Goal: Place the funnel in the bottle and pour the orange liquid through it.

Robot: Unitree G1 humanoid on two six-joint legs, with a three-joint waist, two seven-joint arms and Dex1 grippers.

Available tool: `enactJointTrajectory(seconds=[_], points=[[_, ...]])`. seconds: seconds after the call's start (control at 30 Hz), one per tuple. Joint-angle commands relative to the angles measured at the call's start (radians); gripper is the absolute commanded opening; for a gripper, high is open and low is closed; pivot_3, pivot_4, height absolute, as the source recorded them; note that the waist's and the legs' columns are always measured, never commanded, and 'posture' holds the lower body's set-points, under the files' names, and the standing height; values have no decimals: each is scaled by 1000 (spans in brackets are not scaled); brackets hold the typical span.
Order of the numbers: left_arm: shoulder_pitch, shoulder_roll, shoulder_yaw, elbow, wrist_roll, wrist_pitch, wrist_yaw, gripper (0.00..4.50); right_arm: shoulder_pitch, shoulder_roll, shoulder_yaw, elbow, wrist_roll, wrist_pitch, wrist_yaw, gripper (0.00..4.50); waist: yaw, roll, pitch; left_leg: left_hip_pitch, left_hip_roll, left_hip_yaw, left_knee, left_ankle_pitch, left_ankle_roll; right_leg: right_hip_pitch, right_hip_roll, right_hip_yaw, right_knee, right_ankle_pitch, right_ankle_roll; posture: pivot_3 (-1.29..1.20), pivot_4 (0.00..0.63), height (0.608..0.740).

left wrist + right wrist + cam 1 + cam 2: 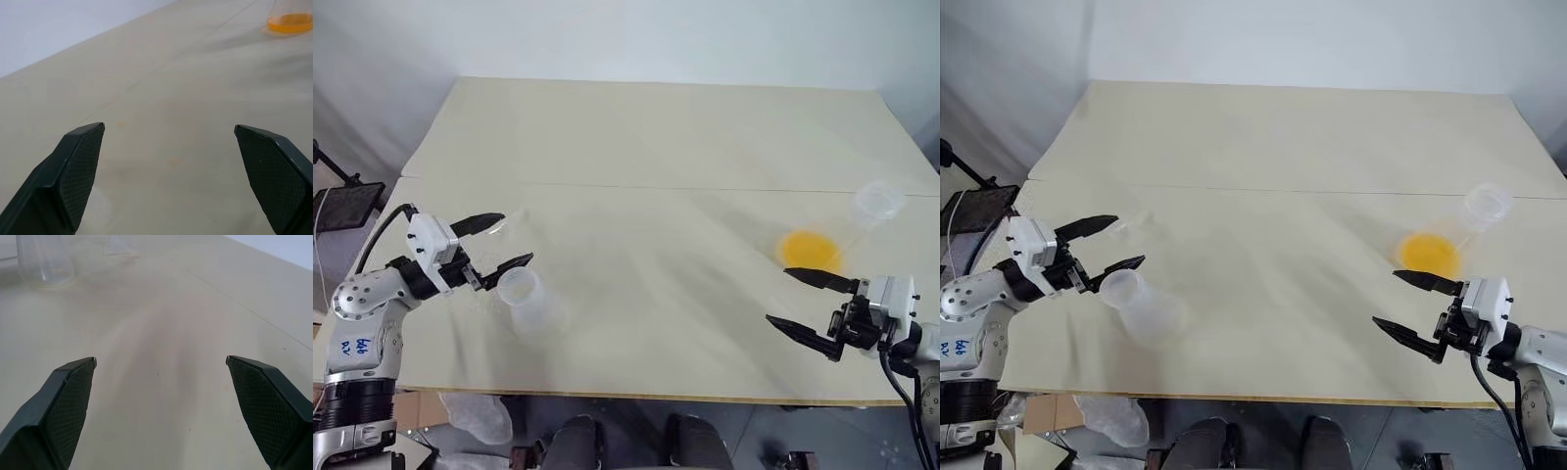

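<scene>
Currently pre-grasp: both grippers, left (501, 243) and right (795, 300), gape empty. Translucent whitish cone-shaped plastic bottle (524, 297) stands just beside left fingertips; small clear plastic funnel (505, 224) just behind. Orange liquid (811, 250) in clear flask, beyond right gripper. Next: left grabs funnel, seats stem in neck.

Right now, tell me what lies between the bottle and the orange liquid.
Only bare table separates the bottle from the orange liquid, as the left eye view shows.
</scene>
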Motion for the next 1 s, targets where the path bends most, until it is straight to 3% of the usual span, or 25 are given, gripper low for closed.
enactJointTrajectory(seconds=[0.03, 0.17, 0.3, 0.57, 0.8, 1.0], points=[[-2, 9, 16, -22, 7, -20, 14, 4500, -6, 2, -9, -20, 8, -15, 2, 4458, 0, 0, 0, 0, 0, 0, 0, 0, 0, 0, 0, 0, 0, 0, 0, 0, 150, 740], [32, 8, 52, -34, -27, 68, 62, 4500, -42, 15, 25, -17, 7, -6, 3, 4458, -1, 0, 0, 0, 0, 0, 0, 0, 0, 0, 0, 0, 0, 0, 0, 0, 150, 740], [132, -12, 173, -74, -116, 51, 51, 4500, -120, 39, 86, -54, 37, 48, -8, 4458, -21, -1, 0, 0, 2, 0, 0, 0, 0, -1, 0, 0, 2, 0, 0, 0, 150, 740], [451, -8, 351, -129, -196, 104, -16, 4500, -296, 83, 254, -120, 69, 133, 68, 4458, -28, -1, 2, 0, 7, 2, 0, 0, -1, -3, 1, 1, 2, 0, 0, 0, 150, 740], [628, -22, 357, -354, -286, 190, -56, 4500, -343, 82, 270, -57, 42, 112, 116, 4458, 2, -4, 3, -1, 6, 1, 2, -2, 1, -3, -1, 2, 2, 0, 0, 0, 150, 740], [614, -24, 267, -541, -328, 273, 3, 4500, -324, 59, 237, 38, 3, 70, 141, 4458, 0, -4, 3, 0, 8, 4, 2, -3, 1, -3, 0, 3, 1, 0, 0, 0, 150, 740]])
